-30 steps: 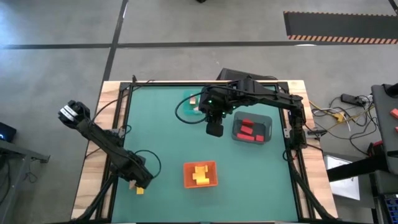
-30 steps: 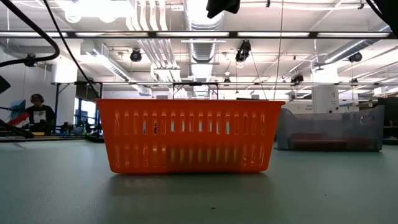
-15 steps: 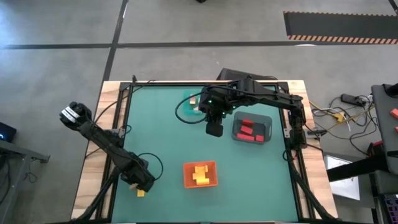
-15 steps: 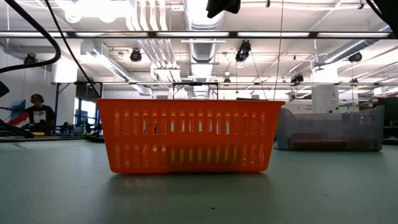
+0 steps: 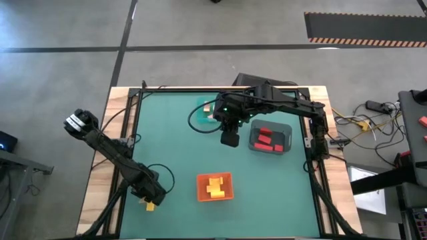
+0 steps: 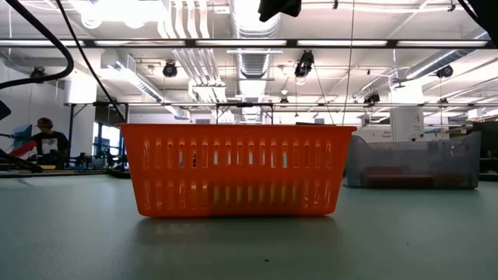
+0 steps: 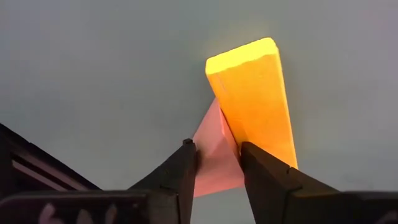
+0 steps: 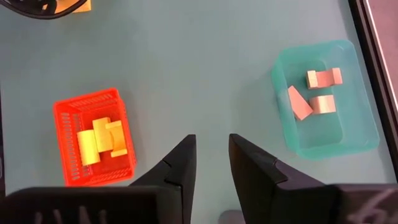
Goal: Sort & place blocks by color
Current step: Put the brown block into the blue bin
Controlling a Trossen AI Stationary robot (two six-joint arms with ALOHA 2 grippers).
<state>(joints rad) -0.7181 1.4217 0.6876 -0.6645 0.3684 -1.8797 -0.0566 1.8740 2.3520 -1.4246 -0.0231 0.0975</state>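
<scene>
Left wrist view: a tan wedge block (image 7: 214, 155) beside a yellow block (image 7: 255, 99), near the table's (image 5: 180, 143) near-left corner, is grasped by the left pincer (image 7: 217, 163). The right pincer (image 8: 208, 163), narrowly parted and empty, is held above the table's middle.

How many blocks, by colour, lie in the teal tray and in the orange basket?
Tan blocks, in the teal tray: 3
Yellow blocks, in the orange basket: 3, as far as can be told, because they lie close together
Total: 6
</scene>
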